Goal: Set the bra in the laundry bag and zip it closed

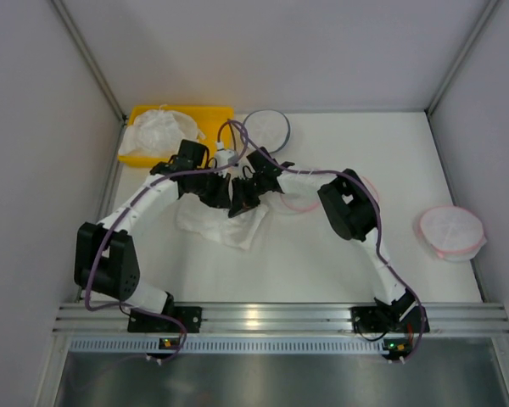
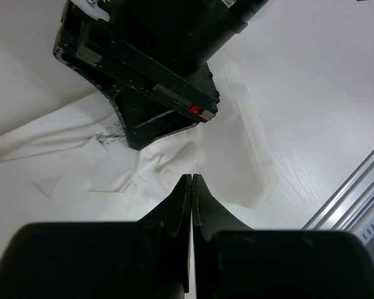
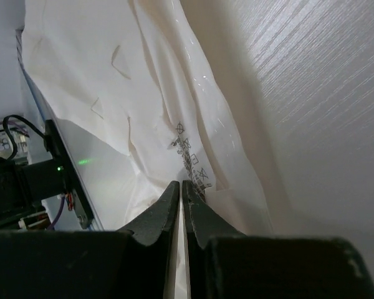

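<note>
The bra point(image 1: 225, 227) lies as crumpled white fabric on the table's left middle. Both grippers meet at its far edge. My left gripper point(image 2: 192, 176) is shut, and folds of the bra point(image 2: 68, 156) lie well below its tips. Close to it, my right gripper point(image 3: 181, 182) is shut on the bra point(image 3: 81, 62) beside a printed care label point(image 3: 190, 156). In the top view the left gripper point(image 1: 220, 193) and right gripper point(image 1: 240, 202) almost touch. A pink-rimmed laundry bag point(image 1: 451, 231) lies closed at the far right. Another pink-rimmed round bag point(image 1: 299, 203) is mostly hidden under the right arm.
A yellow tray point(image 1: 140, 114) holding white fabric stands at the back left. A round white bag with a dark rim point(image 1: 265, 129) lies behind the grippers. Walls close in the table on three sides. The metal rail point(image 1: 271, 318) runs along the near edge.
</note>
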